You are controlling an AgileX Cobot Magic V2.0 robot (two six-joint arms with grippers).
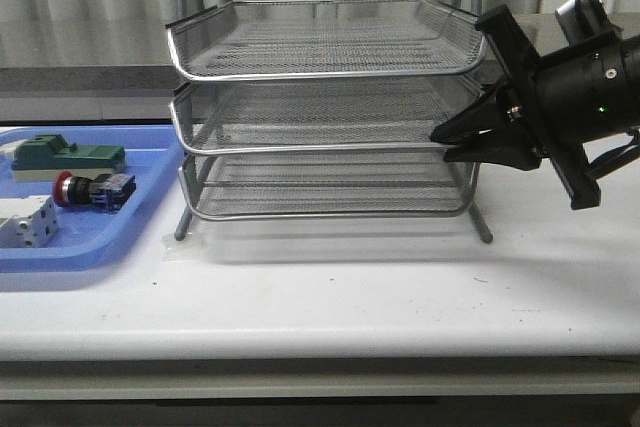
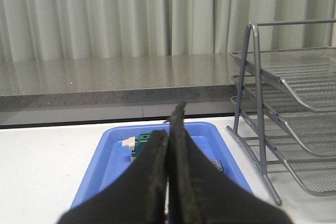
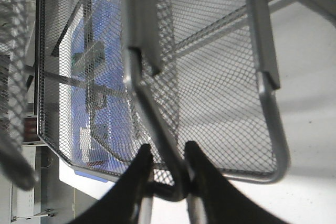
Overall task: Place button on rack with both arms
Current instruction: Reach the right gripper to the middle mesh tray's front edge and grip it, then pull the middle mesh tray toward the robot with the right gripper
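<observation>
The button (image 1: 90, 189), with a red head and a black and blue body, lies on its side in the blue tray (image 1: 150, 162) at the left. The silver wire-mesh rack (image 1: 330, 47) stands mid-table. My right gripper (image 1: 442, 143) reaches in from the right at the middle tier. In the right wrist view its fingers (image 3: 165, 150) are closed on a frame rod of the rack (image 3: 220, 77). My left gripper (image 2: 170, 121) is shut and empty, above the near end of the blue tray (image 2: 113, 145), with the rack (image 2: 294, 77) off to one side. The button is partly hidden in this view.
A green-topped block (image 1: 70, 155) and a white-grey terminal block (image 1: 28, 222) share the blue tray with the button. The green block also shows in the left wrist view (image 2: 143, 142). A grey ledge and curtains run behind the table.
</observation>
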